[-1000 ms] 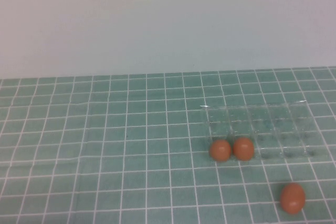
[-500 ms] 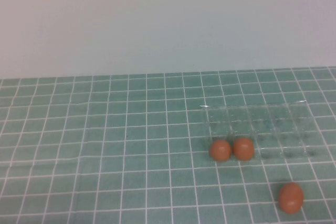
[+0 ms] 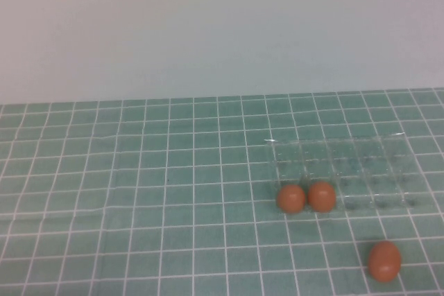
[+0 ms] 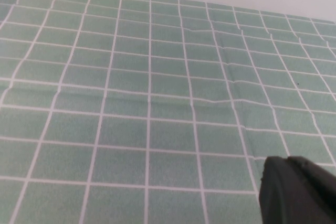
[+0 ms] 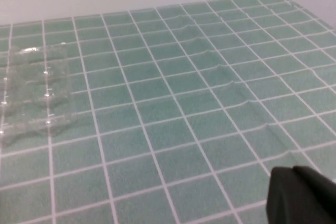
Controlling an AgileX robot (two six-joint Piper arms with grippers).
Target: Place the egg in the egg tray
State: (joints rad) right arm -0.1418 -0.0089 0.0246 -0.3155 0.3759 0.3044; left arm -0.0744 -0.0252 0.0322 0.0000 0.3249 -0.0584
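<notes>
The clear plastic egg tray (image 3: pixel 361 171) lies on the green grid mat at the right. Two orange-brown eggs (image 3: pixel 291 199) (image 3: pixel 321 197) sit side by side at its near left corner. A third egg (image 3: pixel 384 260) lies loose on the mat, in front of the tray near the right front edge. Neither arm shows in the high view. My left gripper (image 4: pixel 289 163) is over bare mat with its dark fingertips together. My right gripper (image 5: pixel 291 174) is also shut and empty, over bare mat away from the tray (image 5: pixel 31 93).
The green mat with white grid lines (image 3: pixel 139 192) covers the table and has slight wrinkles. A plain pale wall (image 3: pixel 208 25) stands behind it.
The loose egg has shifted a hair to the left. Nothing else has moved.
</notes>
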